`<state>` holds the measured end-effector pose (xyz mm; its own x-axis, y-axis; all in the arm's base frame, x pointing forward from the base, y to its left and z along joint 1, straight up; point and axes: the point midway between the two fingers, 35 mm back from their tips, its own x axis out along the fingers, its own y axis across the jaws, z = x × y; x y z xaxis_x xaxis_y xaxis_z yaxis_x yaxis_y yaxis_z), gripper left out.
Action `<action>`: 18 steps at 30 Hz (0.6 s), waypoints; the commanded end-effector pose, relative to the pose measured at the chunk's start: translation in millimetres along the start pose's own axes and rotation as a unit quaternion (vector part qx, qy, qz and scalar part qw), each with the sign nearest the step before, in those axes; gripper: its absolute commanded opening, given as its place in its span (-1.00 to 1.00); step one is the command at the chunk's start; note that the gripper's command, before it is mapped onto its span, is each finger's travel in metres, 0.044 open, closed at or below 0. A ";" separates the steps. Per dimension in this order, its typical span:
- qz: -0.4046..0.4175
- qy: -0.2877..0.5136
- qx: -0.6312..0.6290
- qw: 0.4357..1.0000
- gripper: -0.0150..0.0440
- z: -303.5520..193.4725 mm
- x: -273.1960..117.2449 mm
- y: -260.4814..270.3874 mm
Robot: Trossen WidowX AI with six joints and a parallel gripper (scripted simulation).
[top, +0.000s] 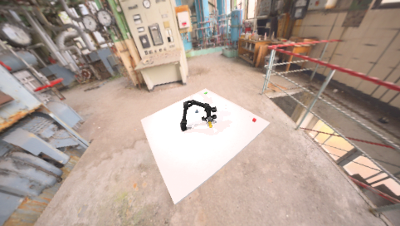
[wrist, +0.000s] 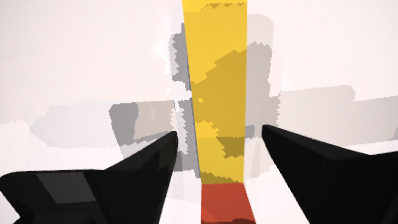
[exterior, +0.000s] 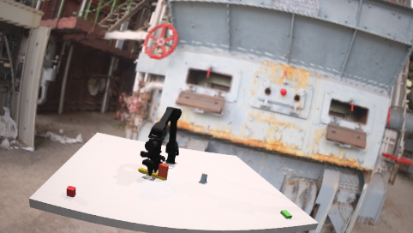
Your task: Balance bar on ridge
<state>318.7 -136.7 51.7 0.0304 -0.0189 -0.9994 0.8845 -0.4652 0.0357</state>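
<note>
Since the yellow bar lies on the table with its red end block, descent should stay centred and square before closing, preferably near the heavier-looking block. Claw stands widely spread astride the bar, gripping nothing, with gaps visible either side.

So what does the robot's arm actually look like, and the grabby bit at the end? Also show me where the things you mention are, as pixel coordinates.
The arm [top: 185, 111] [exterior: 161, 127] is black all over, built from slim links with chunkier joints. The gripper [exterior: 151, 168] [wrist: 219, 133] is black too, with two fingers that taper to narrow tips. No cables or markings can be made out at this size.
</note>
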 end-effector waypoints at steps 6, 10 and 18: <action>0.000 0.000 0.000 1.000 0.49 0.0 0.1 0.0; 0.000 0.000 0.000 1.000 0.13 0.0 0.1 0.0; 0.000 0.000 0.000 1.000 -0.12 0.0 0.1 0.0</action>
<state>318.7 -136.7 51.6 0.0304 -0.0189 -0.9994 0.8845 -0.4652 0.0357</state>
